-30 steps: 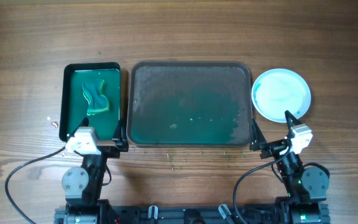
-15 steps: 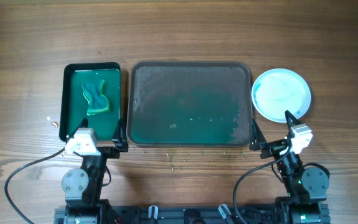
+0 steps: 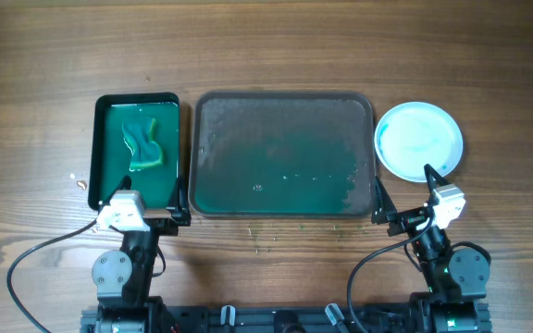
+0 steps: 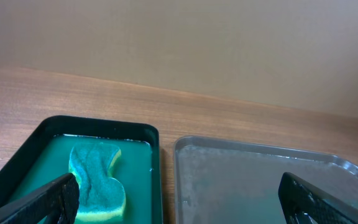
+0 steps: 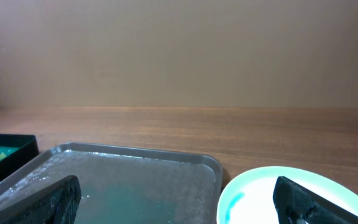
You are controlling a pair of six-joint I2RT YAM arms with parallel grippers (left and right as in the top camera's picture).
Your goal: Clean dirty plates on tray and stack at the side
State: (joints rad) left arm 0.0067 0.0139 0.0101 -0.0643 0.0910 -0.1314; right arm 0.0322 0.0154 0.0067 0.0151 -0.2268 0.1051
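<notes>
I see a round white shallow plate (image 3: 419, 141), faintly teal-smeared, lying on the wooden counter (image 3: 266, 46) just right of the large dark grey-brown rectangular tray (image 3: 283, 116), whose near half carries a teal wet film; from above I cannot tell whether more plates lie under it. Just left of that tray sits a narrow black tray (image 3: 97, 139) with a teal-and-yellow sponge (image 3: 143, 143) lying in green liquid. My left fingers (image 4: 42, 205) and right fingers (image 5: 316, 202) are spread wide, grasping nothing, and both wrist views cut off the trays' near edges.
</notes>
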